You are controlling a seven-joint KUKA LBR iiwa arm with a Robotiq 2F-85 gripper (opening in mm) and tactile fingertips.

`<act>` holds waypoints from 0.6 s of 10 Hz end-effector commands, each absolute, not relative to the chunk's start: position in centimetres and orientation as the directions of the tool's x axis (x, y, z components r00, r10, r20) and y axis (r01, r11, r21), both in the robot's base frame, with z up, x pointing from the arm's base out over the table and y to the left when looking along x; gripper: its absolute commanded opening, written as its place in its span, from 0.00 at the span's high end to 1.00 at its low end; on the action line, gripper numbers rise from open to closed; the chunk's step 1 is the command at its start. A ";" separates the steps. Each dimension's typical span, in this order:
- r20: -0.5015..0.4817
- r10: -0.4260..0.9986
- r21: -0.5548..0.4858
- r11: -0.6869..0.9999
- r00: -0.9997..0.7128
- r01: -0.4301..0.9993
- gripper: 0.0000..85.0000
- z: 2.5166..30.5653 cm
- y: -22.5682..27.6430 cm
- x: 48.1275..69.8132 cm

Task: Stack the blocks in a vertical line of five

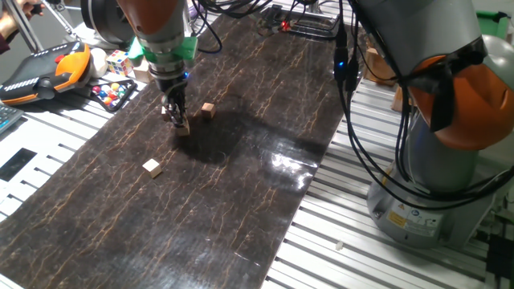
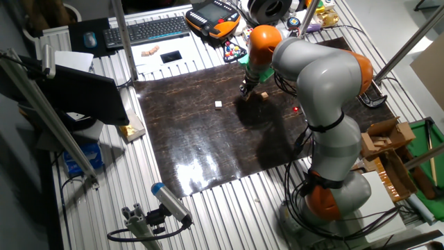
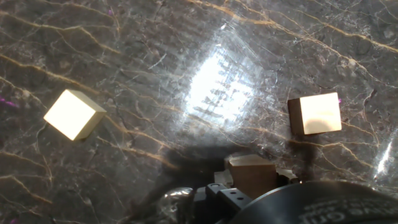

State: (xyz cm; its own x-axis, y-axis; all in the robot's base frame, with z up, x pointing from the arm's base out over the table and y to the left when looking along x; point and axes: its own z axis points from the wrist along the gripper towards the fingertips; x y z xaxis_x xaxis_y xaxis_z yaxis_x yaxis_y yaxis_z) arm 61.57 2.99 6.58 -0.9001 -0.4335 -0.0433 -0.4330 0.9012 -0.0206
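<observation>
As seen from hand view, gripper [image 3: 252, 180] opening around one block [image 3: 252, 169], held low over dark marbled mat [image 1: 241, 185]; whether block rests on mat or on another block cannot be told. Blocks judged light, rigid, smooth-faced wood; slip possible if pinched off-centre. Grasp advised on two opposite flat faces, mid-height. Count: three cubes confirmed — one in jaws, loose block [image 3: 73, 114] to left, loose block [image 3: 315, 113] to right, well apart. Remaining two not located.
</observation>
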 end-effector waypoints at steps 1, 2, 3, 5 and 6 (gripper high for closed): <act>-0.045 -0.434 -0.021 0.901 -0.900 -0.433 0.55 6.6 3.0 61.6; -0.045 -0.434 -0.020 0.901 -0.900 -0.433 0.55 6.5 3.0 61.6; -0.046 -0.433 -0.019 0.901 -0.900 -0.433 0.55 6.5 3.0 61.6; -0.047 -0.433 -0.017 0.901 -0.900 -0.433 0.55 6.5 3.0 61.5; -0.047 -0.433 -0.017 0.901 -0.900 -0.433 0.54 6.5 3.0 61.5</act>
State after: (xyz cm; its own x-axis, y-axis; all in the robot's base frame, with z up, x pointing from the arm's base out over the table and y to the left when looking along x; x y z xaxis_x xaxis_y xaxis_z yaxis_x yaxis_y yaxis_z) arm 61.54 3.00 6.47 -0.8999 -0.4335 -0.0470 -0.4332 0.9011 -0.0173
